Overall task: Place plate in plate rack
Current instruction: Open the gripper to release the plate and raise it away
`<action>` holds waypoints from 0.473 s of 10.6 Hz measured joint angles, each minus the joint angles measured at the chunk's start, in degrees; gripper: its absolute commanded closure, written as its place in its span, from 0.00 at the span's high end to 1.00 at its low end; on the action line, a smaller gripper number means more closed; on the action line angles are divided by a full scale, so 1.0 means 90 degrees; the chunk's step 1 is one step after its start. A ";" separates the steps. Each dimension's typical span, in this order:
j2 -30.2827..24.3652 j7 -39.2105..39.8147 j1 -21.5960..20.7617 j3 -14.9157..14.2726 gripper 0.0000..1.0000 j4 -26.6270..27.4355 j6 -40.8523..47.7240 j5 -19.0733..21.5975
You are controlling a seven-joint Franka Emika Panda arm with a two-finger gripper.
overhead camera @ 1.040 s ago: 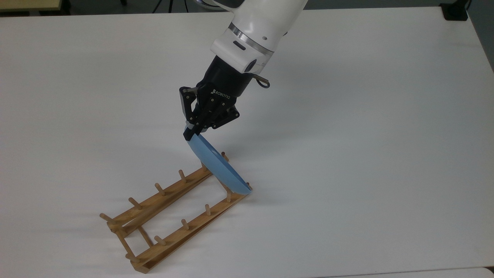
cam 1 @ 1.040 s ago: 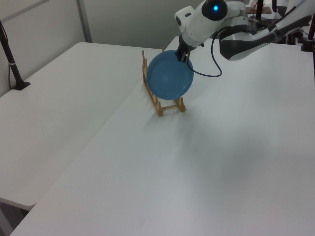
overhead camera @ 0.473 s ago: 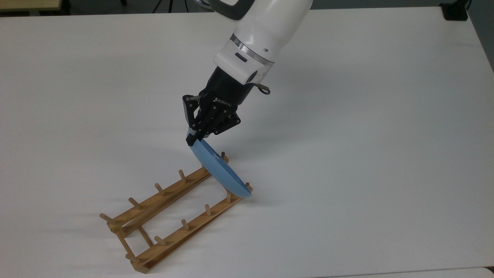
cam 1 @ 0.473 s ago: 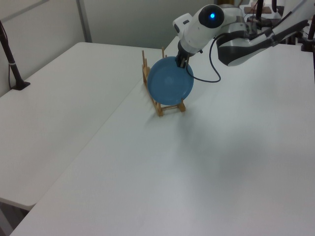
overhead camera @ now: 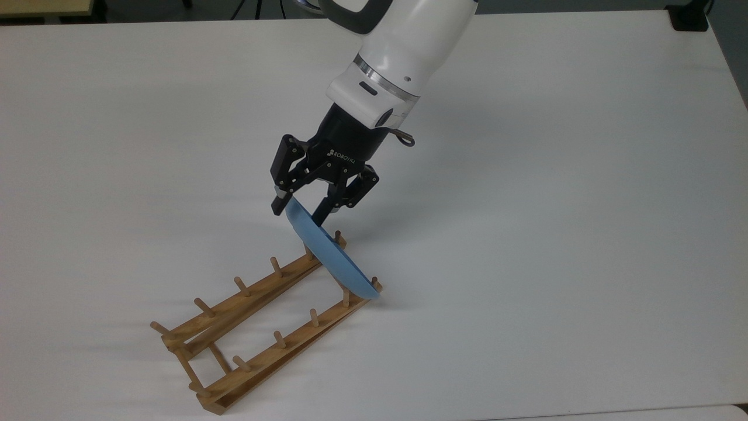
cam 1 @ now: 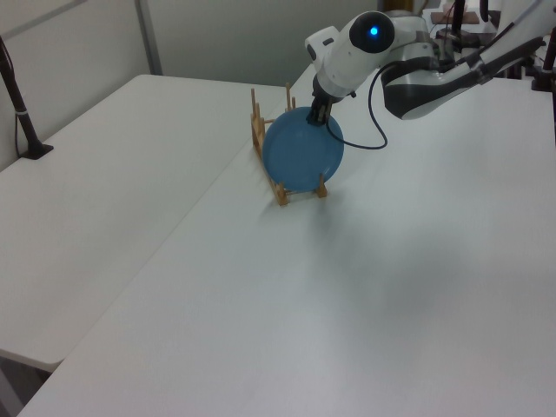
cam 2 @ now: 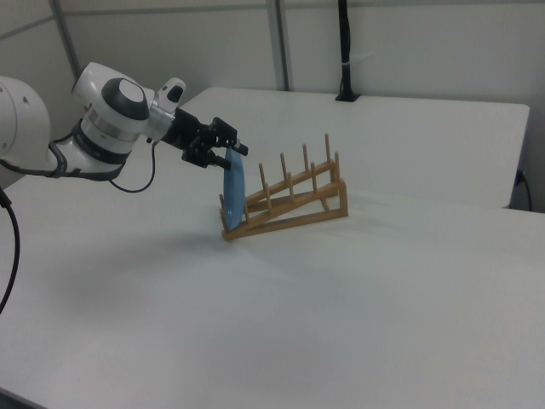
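Note:
The light-blue plate (overhead camera: 330, 251) stands on edge in the end slot of the wooden plate rack (overhead camera: 263, 359), at the top view's right end of the rack, leaning against the pegs. My gripper (overhead camera: 300, 213) is open, with one finger on each side of the plate's top rim. From the left view the plate (cam 1: 302, 155) faces the camera in front of the rack (cam 1: 257, 130), and the gripper (cam 1: 317, 115) sits at its upper edge. The right view shows the plate (cam 2: 232, 194) edge-on at the low end of the sloping rack (cam 2: 294, 200), under the gripper (cam 2: 230, 153).
The rack stands on a wide white table (overhead camera: 526, 234). A second white table (cam 1: 104, 174) adjoins it on the left view's left, with a black post (cam 1: 22, 113) clamped on it. The arm's cable (cam 1: 375, 113) loops near the wrist.
The gripper's fingers have opened off the plate's rim. The plate has settled slightly lower into the rack's end slot and stays there on its own.

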State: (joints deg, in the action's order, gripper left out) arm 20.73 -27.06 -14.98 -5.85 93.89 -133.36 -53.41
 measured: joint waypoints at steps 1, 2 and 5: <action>0.0000 -0.0035 -0.0001 0.0002 1.00 -0.0008 0.0000 0.0000; 0.0000 -0.0151 -0.0003 0.0020 1.00 -0.0020 0.0000 0.0000; -0.0017 -0.0816 -0.0007 0.0253 1.00 -0.0074 0.0016 0.0157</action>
State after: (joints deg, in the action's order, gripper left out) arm 20.58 -34.41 -15.04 -3.57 93.23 -133.22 -52.00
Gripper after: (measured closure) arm 0.000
